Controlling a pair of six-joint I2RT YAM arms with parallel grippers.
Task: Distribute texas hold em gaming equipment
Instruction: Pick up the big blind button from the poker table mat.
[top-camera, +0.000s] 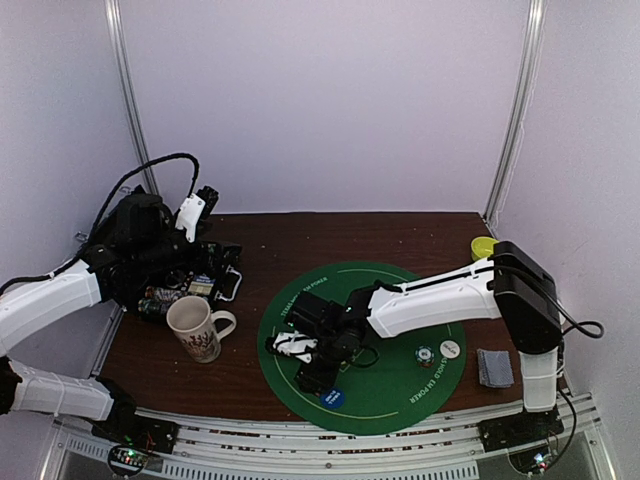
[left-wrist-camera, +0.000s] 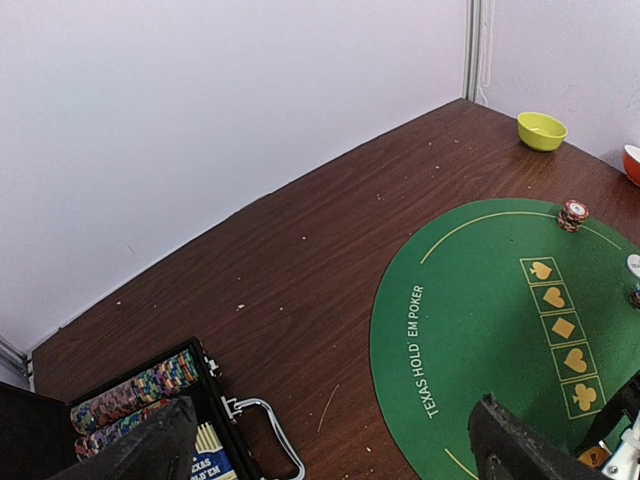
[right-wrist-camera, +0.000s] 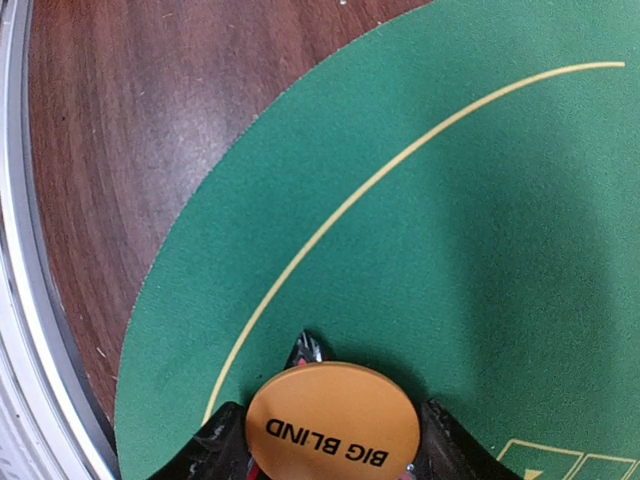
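Observation:
My right gripper (right-wrist-camera: 332, 440) is shut on an orange "BIG BLIND" button (right-wrist-camera: 332, 420), held low over the near-left part of the green poker mat (right-wrist-camera: 450, 200). A bit of red and black shows just under the button. In the top view the gripper (top-camera: 316, 376) is beside a blue button (top-camera: 333, 397). A teal-white chip stack (top-camera: 426, 355) and a white button (top-camera: 450, 349) lie on the mat's right side. Grey-blue cards (top-camera: 493, 367) lie right of the mat. A red-white chip stack (left-wrist-camera: 573, 214) stands at the mat's far edge. My left gripper (left-wrist-camera: 330, 462) is open and empty.
An open black case (left-wrist-camera: 215, 400) with rows of chips (left-wrist-camera: 135, 390) and a metal handle lies left of the mat, under my left arm. A patterned cream mug (top-camera: 200, 328) stands near it. A yellow bowl (left-wrist-camera: 541, 130) and an orange bowl (left-wrist-camera: 632, 163) sit at the far right.

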